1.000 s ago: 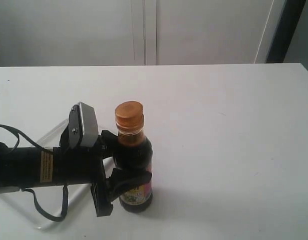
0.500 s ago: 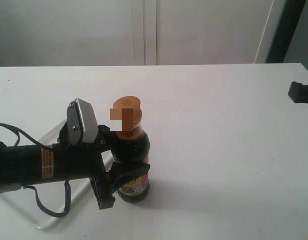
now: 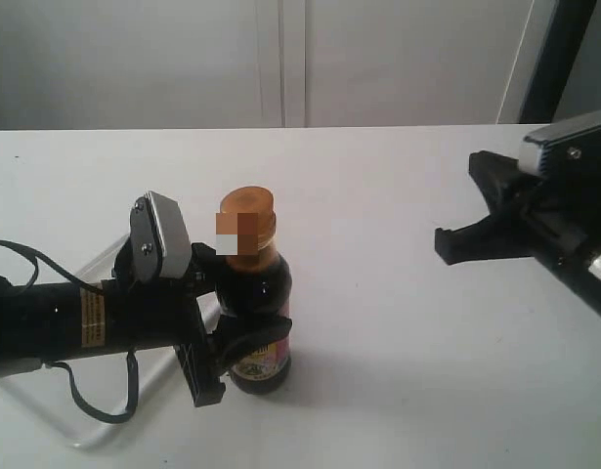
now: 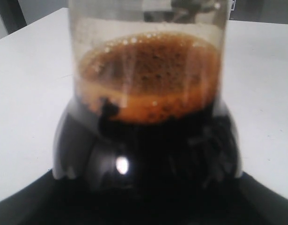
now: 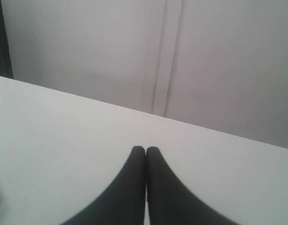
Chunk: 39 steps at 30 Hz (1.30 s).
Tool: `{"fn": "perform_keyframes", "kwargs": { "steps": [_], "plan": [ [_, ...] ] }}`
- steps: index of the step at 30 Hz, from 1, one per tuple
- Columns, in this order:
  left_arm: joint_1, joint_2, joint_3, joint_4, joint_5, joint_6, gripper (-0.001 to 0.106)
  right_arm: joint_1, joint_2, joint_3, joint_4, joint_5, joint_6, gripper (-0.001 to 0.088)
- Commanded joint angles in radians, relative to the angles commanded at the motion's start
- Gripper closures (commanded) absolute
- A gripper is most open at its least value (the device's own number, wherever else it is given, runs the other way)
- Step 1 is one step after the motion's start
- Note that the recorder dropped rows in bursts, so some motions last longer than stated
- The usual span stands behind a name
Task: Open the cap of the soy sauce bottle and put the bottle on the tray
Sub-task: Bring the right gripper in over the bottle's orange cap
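Note:
The soy sauce bottle (image 3: 259, 293) stands upright, dark liquid inside, with its label low on the front. Its orange-brown cap (image 3: 248, 209) is down on the neck. My left gripper (image 3: 249, 311) reaches in from the left and is shut on the bottle's body, one finger behind it and one in front. In the left wrist view the soy sauce bottle (image 4: 148, 136) fills the frame, foamy brown liquid at its shoulder. The translucent tray (image 3: 101, 258) lies under my left arm, mostly hidden. My right gripper (image 3: 441, 244) hovers at the right with nothing in it; its fingertips (image 5: 138, 152) are pressed together.
The white table (image 3: 398, 371) runs back to a pale wall with a vertical seam (image 3: 282, 59). A black cable (image 3: 85, 415) loops under my left arm near the front edge. A dark post (image 3: 559, 49) stands at the back right.
My left gripper has carried the bottle slightly left and away from the front edge. My right gripper has come in from the right edge, moving left toward the bottle.

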<state>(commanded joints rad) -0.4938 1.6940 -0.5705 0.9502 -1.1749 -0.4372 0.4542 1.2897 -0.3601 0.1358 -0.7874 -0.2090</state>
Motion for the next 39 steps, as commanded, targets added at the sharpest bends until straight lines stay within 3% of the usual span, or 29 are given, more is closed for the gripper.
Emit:
{"fn": "perform_keyframes", "kwargs": {
  "steps": [6, 10, 20, 26, 39],
  "plan": [
    [0.000, 0.000, 0.000, 0.000, 0.000, 0.000, 0.105, 0.124, 0.082, 0.000, 0.083, -0.121, -0.054, 0.0868],
    [0.000, 0.000, 0.000, 0.000, 0.000, 0.000, 0.105, 0.210, 0.134, -0.004, 0.197, -0.133, -0.150, 0.0868],
    [0.000, 0.000, 0.000, 0.000, 0.000, 0.000, 0.105, 0.415, 0.156, -0.107, 0.477, -0.107, -0.618, 0.0868],
    [0.000, 0.000, 0.000, 0.000, 0.002, 0.000, 0.105, 0.463, 0.191, -0.150, 0.525, -0.089, -0.764, 0.0868],
    [0.000, 0.000, 0.000, 0.003, 0.037, 0.000, 0.105, 0.546, 0.271, -0.246, 0.544, -0.086, -0.870, 0.0868]
  ]
}}
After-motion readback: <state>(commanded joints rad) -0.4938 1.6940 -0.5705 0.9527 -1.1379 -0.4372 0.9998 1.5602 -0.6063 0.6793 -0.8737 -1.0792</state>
